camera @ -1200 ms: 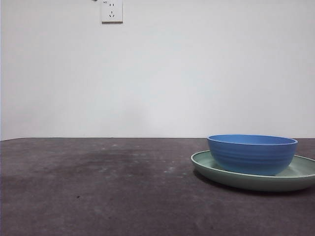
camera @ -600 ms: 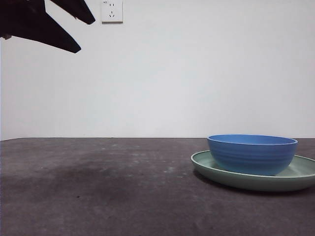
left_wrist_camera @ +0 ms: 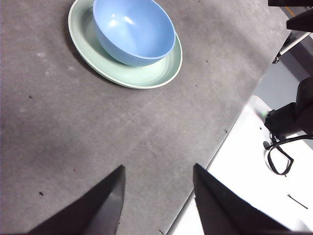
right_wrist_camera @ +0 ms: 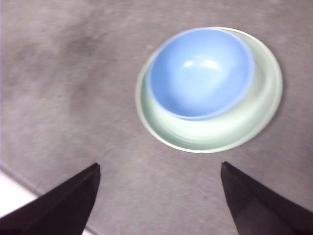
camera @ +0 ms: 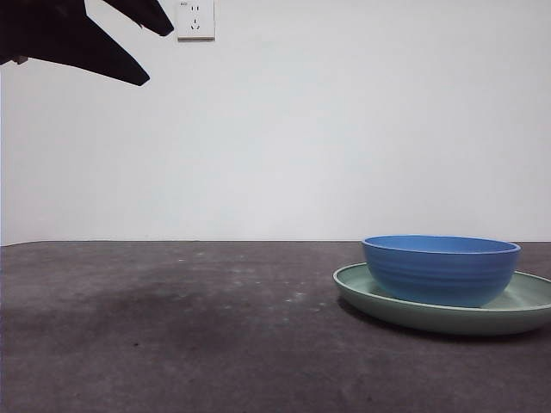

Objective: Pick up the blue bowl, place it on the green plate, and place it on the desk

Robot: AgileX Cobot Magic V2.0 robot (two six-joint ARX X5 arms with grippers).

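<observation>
The blue bowl (camera: 441, 268) sits upright inside the green plate (camera: 362, 288) on the desk (camera: 172, 327), at the right of the front view. The bowl (left_wrist_camera: 133, 30) is empty and rests toward one side of the plate (left_wrist_camera: 146, 76). My left gripper (left_wrist_camera: 158, 166) is open and empty, high over the desk and well away from the dishes. The dark gripper (camera: 157, 58) at the front view's top left seems to be this one. My right gripper (right_wrist_camera: 159, 164) is wide open and empty, above the desk a short way from the bowl (right_wrist_camera: 198, 73) and plate (right_wrist_camera: 254, 112).
A wall socket (camera: 195, 19) is on the white wall behind. The desk edge (left_wrist_camera: 230, 132) runs close by the left gripper, with a white floor and cables (left_wrist_camera: 279, 156) past it. Another desk edge (right_wrist_camera: 19, 183) lies near the right gripper.
A second ago no gripper showed in the front view. A dark open gripper has come in at the top left and since edged slightly up and right. Bowl and plate have not moved.
</observation>
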